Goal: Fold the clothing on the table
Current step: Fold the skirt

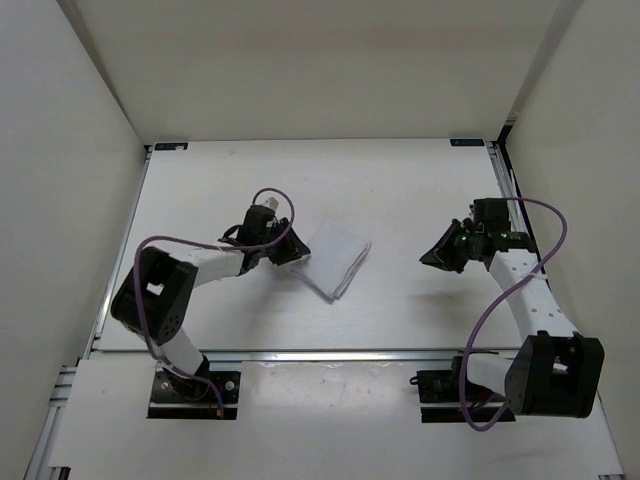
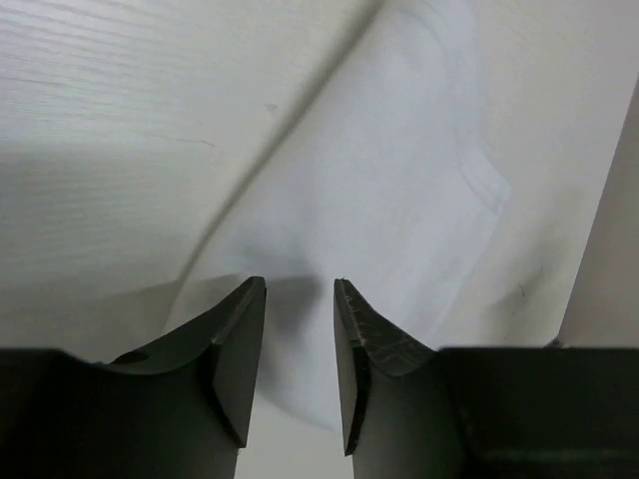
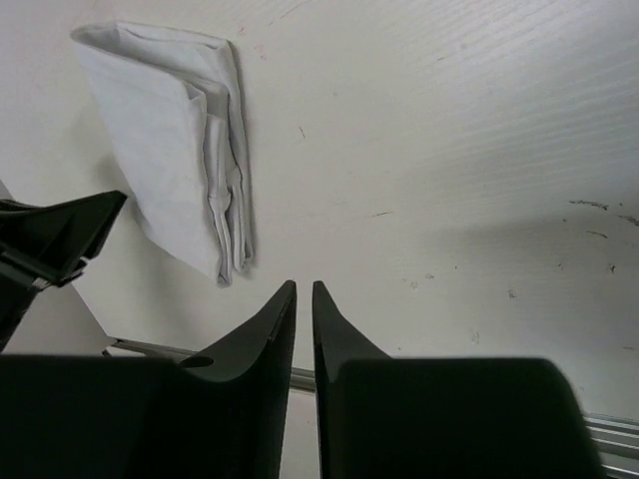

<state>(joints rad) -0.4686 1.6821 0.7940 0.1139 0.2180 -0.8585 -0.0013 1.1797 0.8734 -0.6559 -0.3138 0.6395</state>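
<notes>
Left tool [image 2: 300, 299] parted, gripping nothing, poised at left edge of folded white clothing [image 1: 337, 258]. Right tool [image 3: 304, 299] nearly closed, narrow slit between fingers, empty, well apart to right of clothing. Clothing mid-bench [image 1: 400, 180], lying as compact layered rectangle, long axis running diagonally from far right to near left. Left arm clearly nearer, elbow bent, forearm reaching rightward, low over bench. Right arm folded back near right rail, wrist aimed leftward toward clothing.

Two arms with white links, black joints, black claws and looping purple cables.
</notes>
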